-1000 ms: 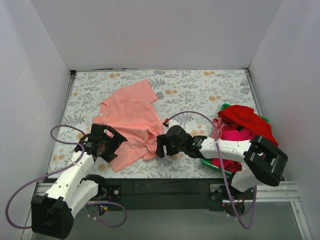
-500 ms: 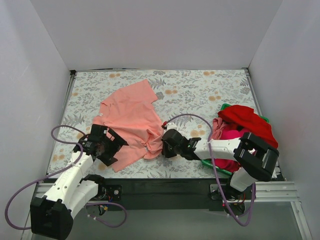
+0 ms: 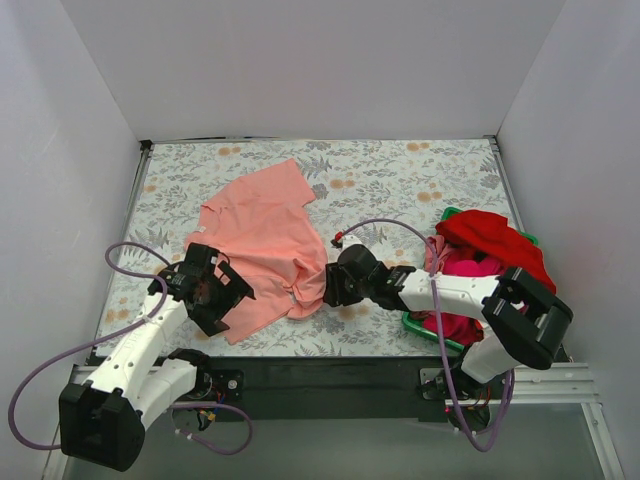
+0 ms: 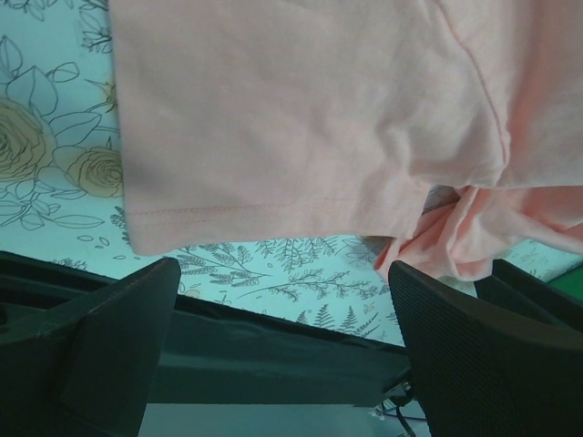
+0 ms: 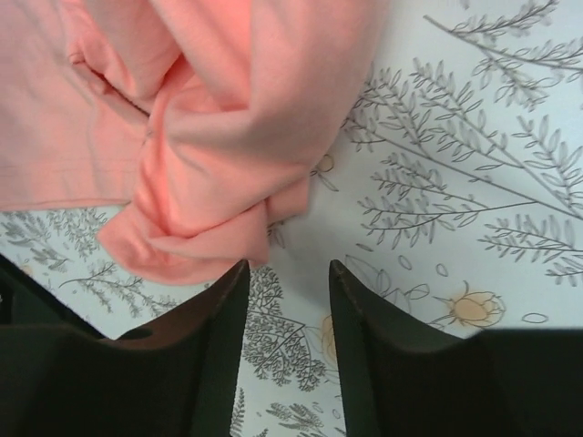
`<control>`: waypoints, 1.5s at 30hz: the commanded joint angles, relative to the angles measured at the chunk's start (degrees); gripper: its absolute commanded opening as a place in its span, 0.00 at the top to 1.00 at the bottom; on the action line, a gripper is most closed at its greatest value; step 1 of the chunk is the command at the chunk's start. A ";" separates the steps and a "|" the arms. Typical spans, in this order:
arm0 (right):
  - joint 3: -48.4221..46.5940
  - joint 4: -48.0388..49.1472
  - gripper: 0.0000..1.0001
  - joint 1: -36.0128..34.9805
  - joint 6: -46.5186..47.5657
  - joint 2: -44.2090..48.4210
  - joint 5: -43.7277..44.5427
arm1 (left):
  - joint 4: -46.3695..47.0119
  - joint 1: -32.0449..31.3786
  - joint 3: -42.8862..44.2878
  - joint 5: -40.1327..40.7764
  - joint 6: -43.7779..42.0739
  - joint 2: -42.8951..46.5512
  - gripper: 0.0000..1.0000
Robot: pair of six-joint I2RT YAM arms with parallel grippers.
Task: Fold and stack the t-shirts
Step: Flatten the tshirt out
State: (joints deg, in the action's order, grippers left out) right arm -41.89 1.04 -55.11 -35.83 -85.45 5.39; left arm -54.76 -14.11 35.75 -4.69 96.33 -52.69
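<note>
The salmon-pink t-shirt (image 3: 262,240) lies spread on the floral table, its near right corner bunched into folds (image 5: 219,173). My left gripper (image 3: 222,300) is open and empty at the shirt's near left hem (image 4: 273,214), jaws wide apart over the table's front edge. My right gripper (image 3: 330,285) is open and empty just right of the bunched corner; its left finger (image 5: 205,337) nearly touches the cloth. Red (image 3: 490,238) and magenta (image 3: 470,270) t-shirts are piled in the basket at right.
A green plastic basket (image 3: 418,325) holding the other shirts stands at the table's right side, beside my right arm. White walls enclose the table on three sides. The black front rail (image 4: 264,355) runs just below the shirt's hem.
My right gripper stayed close to the bunched shirt corner. My left gripper moved a little toward the table's front edge. The shirt has barely moved.
</note>
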 commanded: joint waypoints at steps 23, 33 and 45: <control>-5.40 -0.41 0.99 2.72 5.23 -2.97 8.03 | -6.14 -2.06 0.29 0.02 2.01 -3.21 0.02; -4.69 -3.76 0.99 8.27 9.55 -0.42 9.99 | -1.60 -11.10 -3.75 -2.33 7.09 -6.72 0.08; -2.50 -3.94 0.99 8.35 10.08 1.42 8.32 | 2.90 -22.01 -0.85 7.58 13.44 -20.17 0.35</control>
State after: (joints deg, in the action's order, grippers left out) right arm -45.10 -3.16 -46.63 -26.55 -86.65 13.34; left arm -54.96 -35.22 33.30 -2.35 106.72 -71.70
